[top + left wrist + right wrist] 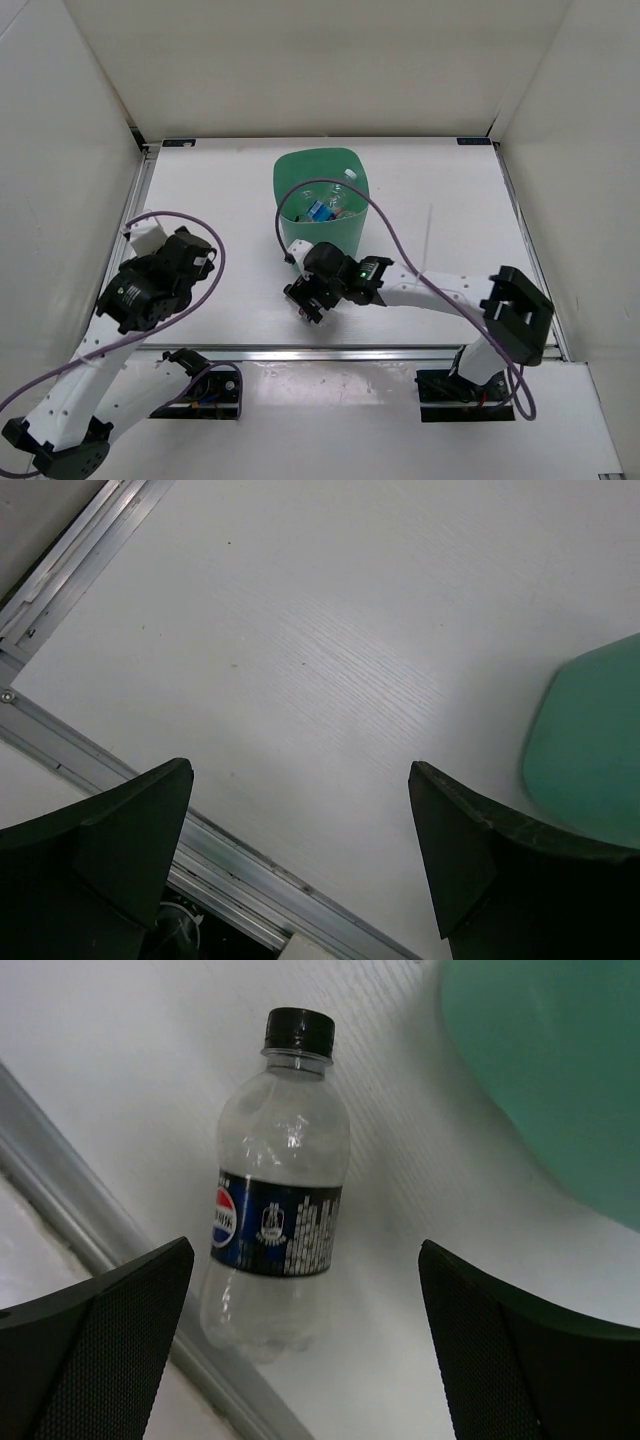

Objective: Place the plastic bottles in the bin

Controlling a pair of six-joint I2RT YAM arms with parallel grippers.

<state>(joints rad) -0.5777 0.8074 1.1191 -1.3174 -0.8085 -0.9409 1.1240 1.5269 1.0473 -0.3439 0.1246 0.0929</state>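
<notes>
Looking through the right wrist camera, I have the right gripper (305,1250) spread wide, both fingers apart with nothing between the pads but air. Below it lies the black-capped bottle (280,1210), a clear one with a dark blue label. It is on its side on the table (450,200), its base close to the aluminium rail (60,1180) along the near edge and its cap pointing away from that rail. Neither finger touches it; it sits in the gap between them, somewhat closer to the left-hand one in that view. The bin (345,232) shows as a mint-green wall just beside the bottle, on the far side.

From the overhead camera the bin stands upright around the middle of the table, nearer the far edge than the near one. Inside it I can make out other bottles (325,208), one with a blue label and one with a white cap; how many are in there I cannot tell. The right arm reaches leftward across the near part of the table, its wrist just in front of the bin. A purple cable (400,240) arcs from that arm over the bin's rim.

My left gripper (300,768) is also fully spread and holds nothing. It hangs over bare tabletop near the near-left corner, well apart from the bin.
</notes>
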